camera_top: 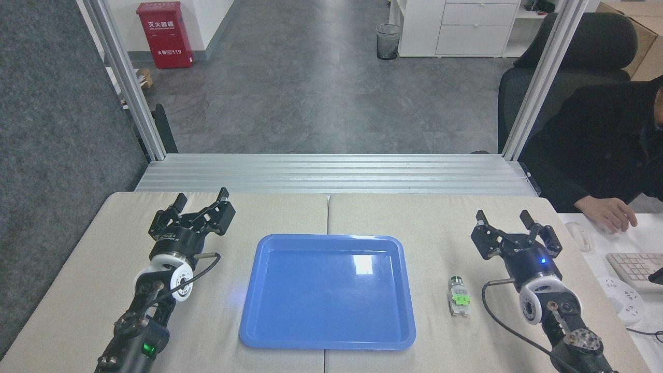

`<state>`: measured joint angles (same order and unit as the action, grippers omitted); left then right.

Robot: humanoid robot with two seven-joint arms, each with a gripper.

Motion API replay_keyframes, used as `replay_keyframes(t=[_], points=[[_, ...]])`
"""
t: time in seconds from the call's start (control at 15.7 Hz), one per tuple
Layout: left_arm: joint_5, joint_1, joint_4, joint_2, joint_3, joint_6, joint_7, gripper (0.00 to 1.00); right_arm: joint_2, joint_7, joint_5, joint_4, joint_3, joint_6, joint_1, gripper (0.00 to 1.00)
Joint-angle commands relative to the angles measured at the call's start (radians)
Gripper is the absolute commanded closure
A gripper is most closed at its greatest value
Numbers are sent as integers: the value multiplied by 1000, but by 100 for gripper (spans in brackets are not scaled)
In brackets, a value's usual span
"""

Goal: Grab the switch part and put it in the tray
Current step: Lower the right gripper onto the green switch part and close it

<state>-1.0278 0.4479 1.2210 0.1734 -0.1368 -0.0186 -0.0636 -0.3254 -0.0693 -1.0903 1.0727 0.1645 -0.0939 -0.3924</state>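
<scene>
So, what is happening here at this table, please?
A two-armed robot is about to put a switch part into a blue tray. Nothing is picked up yet: the part lies on the table just right of the tray, and the tray holds nothing. The right gripper is open, beyond the part and to its right, not touching it. The left gripper is open on the other side of the tray. A person's hand rests at the right edge.

switch part [459,301]: white-green, lying flat on table | tray [269,321]: blue, empty, just left
</scene>
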Motion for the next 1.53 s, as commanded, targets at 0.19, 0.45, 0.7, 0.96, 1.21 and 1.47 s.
replay_keyframes(t=[0.19,0.45,0.7,0.96,1.21,1.47], points=[[0,0,0,0,0,0,1,0,141,60,-11,27,139,71,181,9],[0,0,0,0,0,0,1,0,147,74,-78,113,173,105,220,14],[0,0,0,0,0,0,1,0,129,94,-92,153,158,106,247,24],[0,0,0,0,0,0,1,0,131,97,-95,153,161,108,248,71],[0,0,0,0,-1,0,1,0,126,95,-94,151,147,143,234,88],[0,0,0,0,-1,0,1,0,128,95,-89,151,32,146,121,88]])
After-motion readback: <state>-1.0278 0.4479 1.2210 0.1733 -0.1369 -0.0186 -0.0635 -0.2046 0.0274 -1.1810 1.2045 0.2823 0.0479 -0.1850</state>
